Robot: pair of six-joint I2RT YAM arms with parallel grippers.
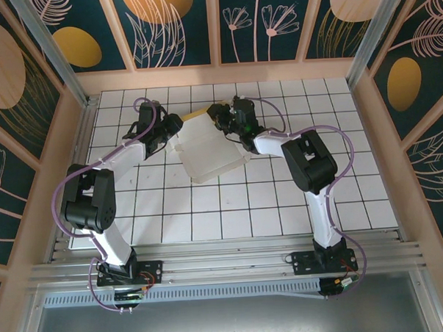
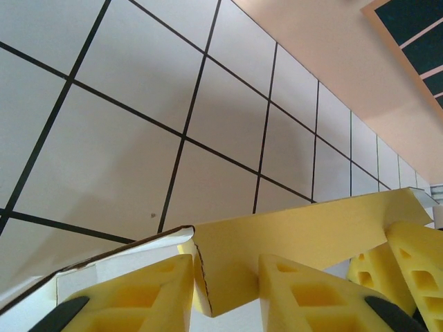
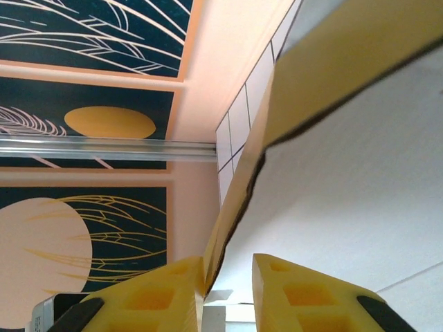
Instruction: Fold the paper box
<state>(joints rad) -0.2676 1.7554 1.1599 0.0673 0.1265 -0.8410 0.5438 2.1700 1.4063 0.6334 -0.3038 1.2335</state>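
The paper box (image 1: 210,153) lies partly raised on the tiled table, pale white side up, with a yellow edge along its far side. My left gripper (image 1: 174,136) is at its left edge. In the left wrist view its fingers (image 2: 149,290) stand apart, and a bent yellow flap (image 2: 297,228) hangs down between them. My right gripper (image 1: 221,120) is at the box's far right corner. In the right wrist view this gripper (image 3: 228,270) is open: the card's edge (image 3: 239,207) rests against the left finger, with a gap to the right finger.
The white tiled table (image 1: 253,209) stretches toward the near edge, in front of the box. Peach walls and aluminium posts (image 1: 51,56) frame the back and sides. Both arms reach in from the near rail (image 1: 226,265).
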